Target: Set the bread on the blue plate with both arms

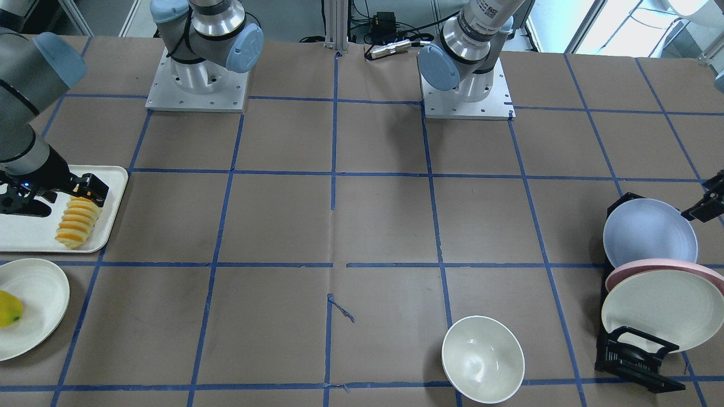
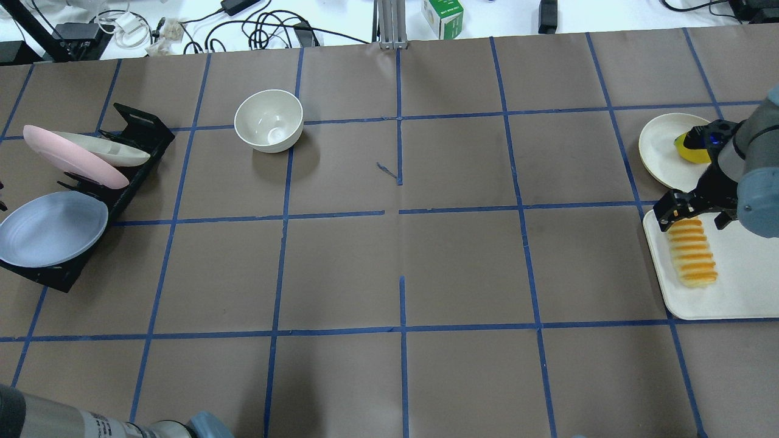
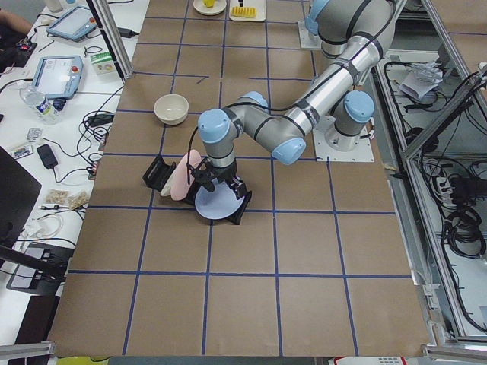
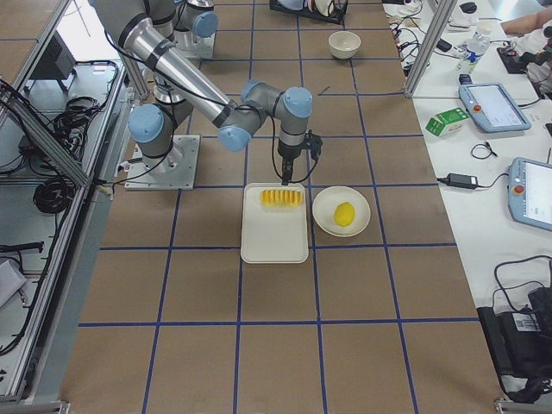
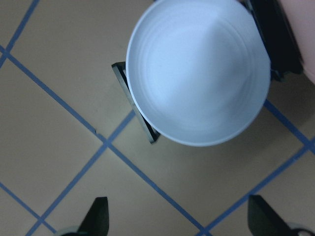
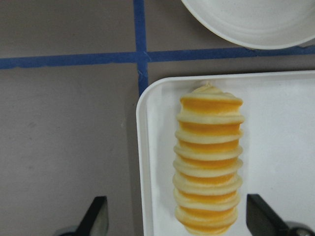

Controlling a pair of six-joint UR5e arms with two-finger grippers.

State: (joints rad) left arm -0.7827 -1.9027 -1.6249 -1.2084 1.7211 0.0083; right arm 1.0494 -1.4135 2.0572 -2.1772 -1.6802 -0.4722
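The wide-open right hand (image 6: 179, 216) could squash the bread (image 6: 209, 162); the wide-open left hand (image 5: 177, 219) could tip the blue plate (image 5: 197, 73).

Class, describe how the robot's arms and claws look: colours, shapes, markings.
The left arm and right arm are silver-grey tubes with rounded light blue joint caps. Each ends in a black two-finger claw: left claw, right claw. The left arm bears a printed code label.
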